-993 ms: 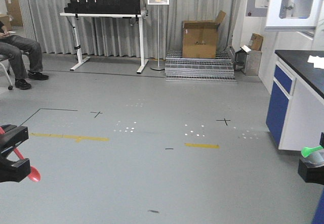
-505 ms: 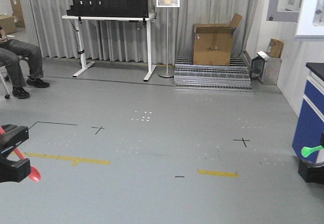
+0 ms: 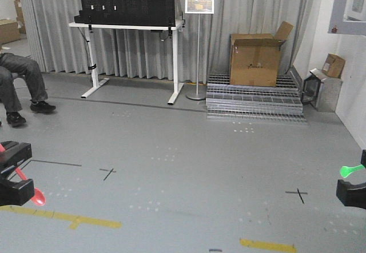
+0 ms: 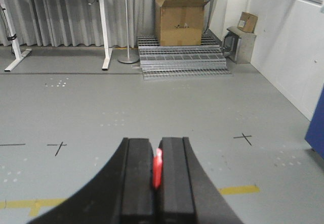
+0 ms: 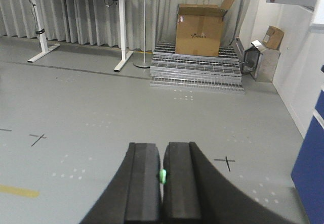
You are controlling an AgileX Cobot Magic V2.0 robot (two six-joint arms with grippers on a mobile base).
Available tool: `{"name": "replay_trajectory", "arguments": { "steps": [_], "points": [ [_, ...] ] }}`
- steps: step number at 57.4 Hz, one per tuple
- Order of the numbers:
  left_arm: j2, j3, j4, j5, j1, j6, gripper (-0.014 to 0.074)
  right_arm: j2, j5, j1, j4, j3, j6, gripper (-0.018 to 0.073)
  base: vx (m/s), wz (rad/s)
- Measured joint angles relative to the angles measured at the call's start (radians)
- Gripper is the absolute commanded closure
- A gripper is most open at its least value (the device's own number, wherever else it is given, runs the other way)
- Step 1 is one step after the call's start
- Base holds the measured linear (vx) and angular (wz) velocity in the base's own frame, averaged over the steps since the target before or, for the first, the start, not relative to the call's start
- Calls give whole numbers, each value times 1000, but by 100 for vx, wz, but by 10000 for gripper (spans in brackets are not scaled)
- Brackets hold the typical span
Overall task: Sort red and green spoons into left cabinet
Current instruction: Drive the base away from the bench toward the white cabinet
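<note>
My left gripper (image 3: 14,172) sits at the left edge of the front view, shut on the red spoon (image 3: 27,185), whose bowl hangs below the fingers toward the floor. In the left wrist view the red spoon (image 4: 157,169) shows as a thin strip pinched between the black pads of that gripper (image 4: 155,143). At the right edge, my right gripper (image 3: 354,189) is shut on the green spoon (image 3: 349,171), which sticks out to the left. The right wrist view shows only a small bit of the green spoon (image 5: 162,176) inside the shut gripper (image 5: 162,148). The left cabinet is partly in view at the top right.
Grey floor with yellow tape (image 3: 63,217) and black crosses lies ahead. Far back stand a white desk with a black pegboard (image 3: 126,21), a sign stand (image 3: 199,47) and a cardboard box (image 3: 256,59) on stacked metal grating (image 3: 254,101). A seated person's legs (image 3: 20,79) are at left. A blue cupboard edge (image 5: 311,183) is at right.
The whole scene has grown larger in the front view, and the blue-fronted counter has left the right side. Both grippers stay shut on their spoons in the same places.
</note>
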Motion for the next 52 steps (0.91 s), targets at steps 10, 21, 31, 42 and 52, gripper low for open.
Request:
{"name": "replay_trajectory", "arguments": {
  "steps": [10, 21, 31, 42, 52],
  "points": [
    [0, 0, 0, -1, 0, 0, 600, 0, 0, 0, 0, 0, 0, 562, 65, -1],
    [0, 0, 0, -1, 0, 0, 600, 0, 0, 0, 0, 0, 0, 562, 64, -1],
    [0, 0, 0, -2, 0, 0, 600, 0, 0, 0, 0, 0, 0, 562, 66, 1],
    [0, 0, 0, -1, 0, 0, 600, 0, 0, 0, 0, 0, 0, 562, 67, 1],
    [0, 0, 0, 0, 0, 0, 600, 0, 1, 0, 0, 0, 0, 562, 68, -3]
  ]
}}
